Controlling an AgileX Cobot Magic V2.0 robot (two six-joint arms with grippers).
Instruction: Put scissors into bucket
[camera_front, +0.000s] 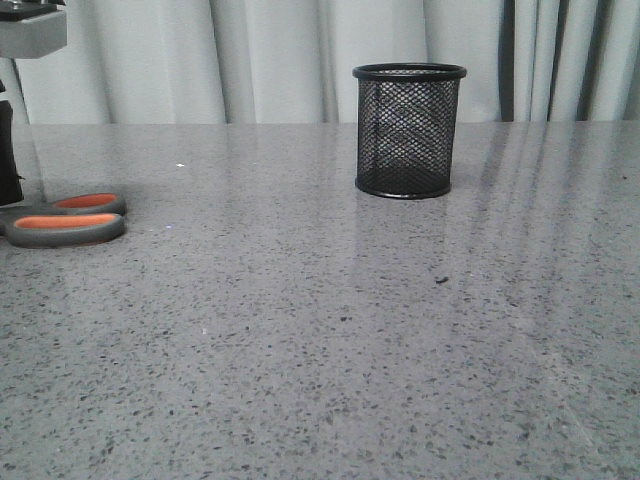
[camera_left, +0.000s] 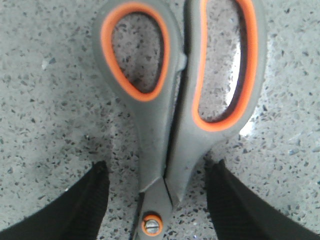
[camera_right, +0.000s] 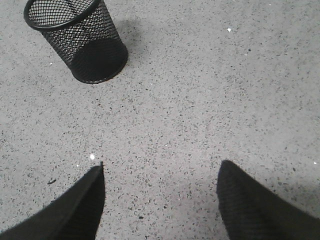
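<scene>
We see our left gripper (camera_left: 157, 200) open astride the scissors (camera_left: 180, 100) at far left; our right gripper (camera_right: 160, 200) open, bucket (camera_front: 409, 130) upright beyond.

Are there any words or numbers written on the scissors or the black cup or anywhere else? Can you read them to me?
There are none to read.
The scissors: plain grey handles with orange lining and a bare screw, no writing.
The bucket: plain black mesh, no label showing.
The table: only speckles.
The blades are out of sight, so any mark there cannot be seen.
</scene>
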